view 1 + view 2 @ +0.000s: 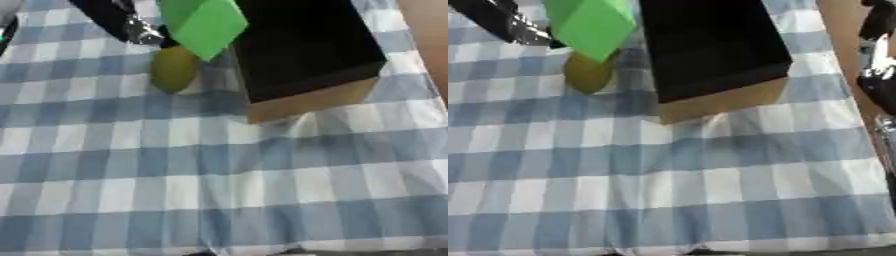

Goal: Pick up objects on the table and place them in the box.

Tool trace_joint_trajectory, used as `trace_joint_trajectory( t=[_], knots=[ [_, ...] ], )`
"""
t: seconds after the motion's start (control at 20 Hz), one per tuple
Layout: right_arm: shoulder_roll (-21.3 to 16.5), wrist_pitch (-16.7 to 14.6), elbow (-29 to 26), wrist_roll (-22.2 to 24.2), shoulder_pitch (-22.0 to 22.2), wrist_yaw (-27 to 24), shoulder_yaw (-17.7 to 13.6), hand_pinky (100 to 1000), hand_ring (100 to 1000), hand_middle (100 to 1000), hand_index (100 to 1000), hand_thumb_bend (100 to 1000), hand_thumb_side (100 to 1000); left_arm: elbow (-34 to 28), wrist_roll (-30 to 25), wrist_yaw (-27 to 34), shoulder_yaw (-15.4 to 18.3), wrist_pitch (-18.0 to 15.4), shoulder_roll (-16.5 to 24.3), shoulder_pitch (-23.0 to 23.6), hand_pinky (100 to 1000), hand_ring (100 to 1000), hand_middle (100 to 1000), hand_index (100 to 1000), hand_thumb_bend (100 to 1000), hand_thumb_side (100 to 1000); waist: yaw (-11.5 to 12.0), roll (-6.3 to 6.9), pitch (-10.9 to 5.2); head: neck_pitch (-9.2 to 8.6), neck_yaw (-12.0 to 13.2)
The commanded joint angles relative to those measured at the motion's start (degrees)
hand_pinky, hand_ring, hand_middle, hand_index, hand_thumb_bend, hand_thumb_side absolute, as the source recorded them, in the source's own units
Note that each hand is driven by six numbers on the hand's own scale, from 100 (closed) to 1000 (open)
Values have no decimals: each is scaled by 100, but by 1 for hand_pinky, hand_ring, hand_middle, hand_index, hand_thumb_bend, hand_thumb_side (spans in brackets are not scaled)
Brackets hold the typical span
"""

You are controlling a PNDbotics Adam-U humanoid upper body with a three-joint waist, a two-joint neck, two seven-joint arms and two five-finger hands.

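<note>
A bright green block [203,22] hangs above the table at the top, its right corner overlapping the left wall of the box. My left hand [136,27], black with silver parts, comes in from the upper left and holds the block by its left side; its fingers are mostly hidden behind the block. Just below the block a yellow-green rounded fruit [172,70] lies on the cloth. The cardboard box [306,102] with a black inside stands open at the top right. Part of my right hand [877,75] shows at the right edge.
A blue-and-white checked cloth [219,185] covers the table. A brown strip of bare table edge [429,30] runs along the far right. A dark object [7,30] shows at the upper left edge.
</note>
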Motion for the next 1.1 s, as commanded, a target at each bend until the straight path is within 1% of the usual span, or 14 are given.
trace_joint_trajectory(
  t=[0.05, 0.25, 0.4, 0.55, 0.9, 1.05, 1.1],
  knots=[
    [-165, -10, -57, -42, -88, -65, -52, 919, 983, 478, 901, 100, 470, 295, -1917, -167, 284, -2002, -286, -319, 818, 706, 519, 650, 328, 100, -50, -8, -72, -109, 82],
    [-142, -30, -57, -31, -190, -106, -31, 919, 981, 480, 901, 100, 470, 814, -1795, -660, 456, -2002, -716, -492, 817, 709, 528, 657, 324, 100, -190, -19, -10, -205, 202],
    [-126, -39, -57, -9, -243, -135, -23, 919, 984, 480, 902, 100, 470, 1155, -1638, -1061, 497, -2002, -956, -540, 817, 715, 541, 668, 338, 100, -269, -16, 34, -235, 244],
    [-110, -29, -57, 11, -329, -177, -13, 920, 987, 482, 902, 100, 470, 1396, -1480, -1421, 433, -2002, -1139, -529, 820, 726, 562, 680, 347, 100, -337, 3, 83, -273, 297],
    [-70, 0, -57, 87, -490, -285, 13, 921, 993, 484, 903, 100, 470, 1936, -1172, -2255, 334, -2002, -1476, -469, 820, 732, 573, 680, 363, 100, -508, 54, 167, -264, 414],
    [-63, 19, -57, 115, -535, -328, 18, 922, 993, 486, 903, 100, 470, 2068, -1035, -2506, 297, -2002, -1569, -452, 824, 745, 601, 710, 419, 100, -523, 69, 177, -241, 441],
    [-62, 24, -57, 123, -547, -342, 19, 922, 993, 486, 903, 100, 469, 2088, -987, -2589, 296, -2002, -1582, -449, 832, 776, 664, 774, 477, 100, -523, 73, 177, -229, 448]
  ],
)
